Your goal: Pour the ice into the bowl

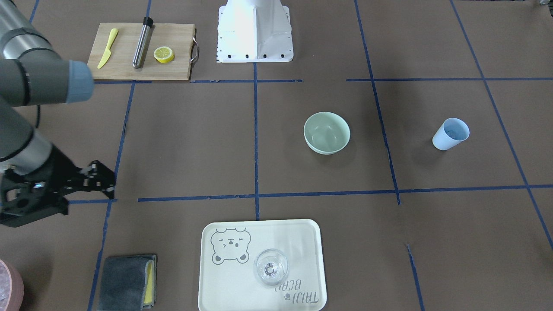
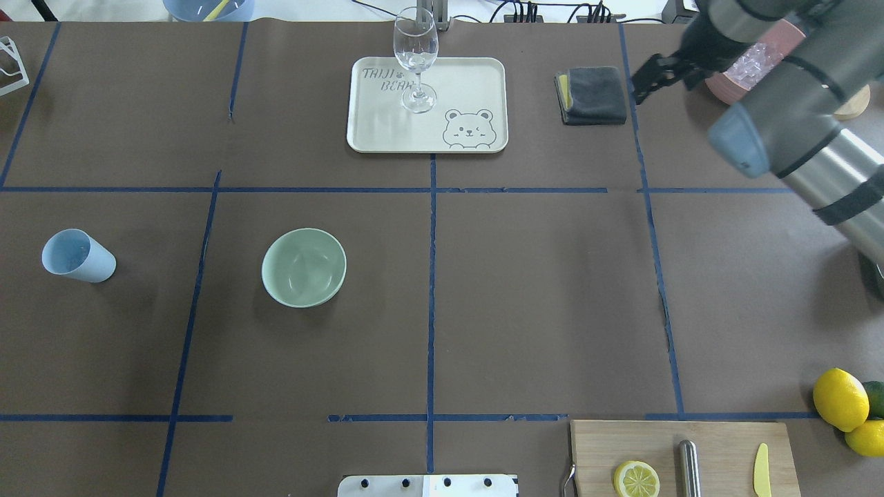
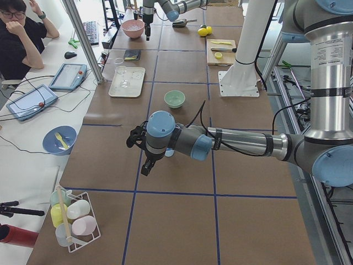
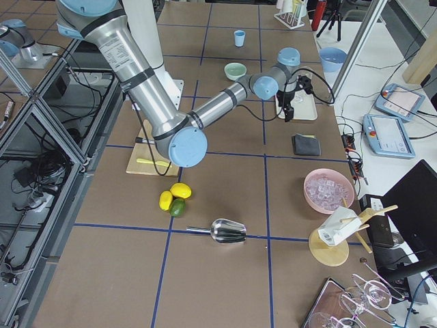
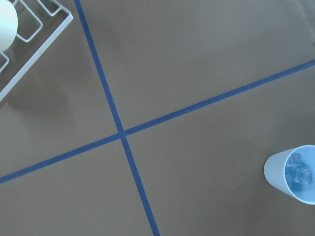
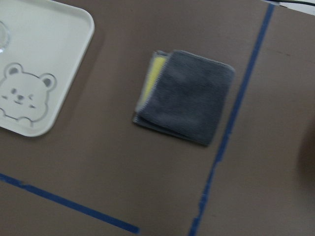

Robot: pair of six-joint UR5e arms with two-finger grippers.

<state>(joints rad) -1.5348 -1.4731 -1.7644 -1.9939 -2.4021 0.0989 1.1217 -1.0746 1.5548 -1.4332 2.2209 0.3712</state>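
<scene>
1. Ice (image 5: 298, 172), a few small clear cubes, is sitting at the bottom of the light blue plastic cup (image 5: 288, 173), which is standing upright on the brown paper-covered table (image 2: 539, 297), out toward the robot's left end.
2. The left gripper (image 3: 138, 150) is hovering above the table near that cup and is not touching it. Only the side camera is catching it, and its own wrist camera is showing none of its fingers, but its jaws are wide open.
3. The right gripper (image 1: 109, 185) is hanging over the table's far right, near the folded grey cloth (image 6: 184, 96). It is carrying nothing visible, and its jaws are wide open.
4. The round pale mint-green bowl (image 2: 304, 267) is standing empty, apart from the cup on the side toward the table's middle.
5. The task is looking barely begun. The cup is not yet being gripped, so grasping it, carrying it over the bowl and tipping it are all left to do.
6. Farther out, a clear wine glass (image 2: 416, 48) is standing on a cream tray (image 2: 469, 90), and a wooden cutting board (image 1: 177, 39) is lying by the robot's base.
</scene>
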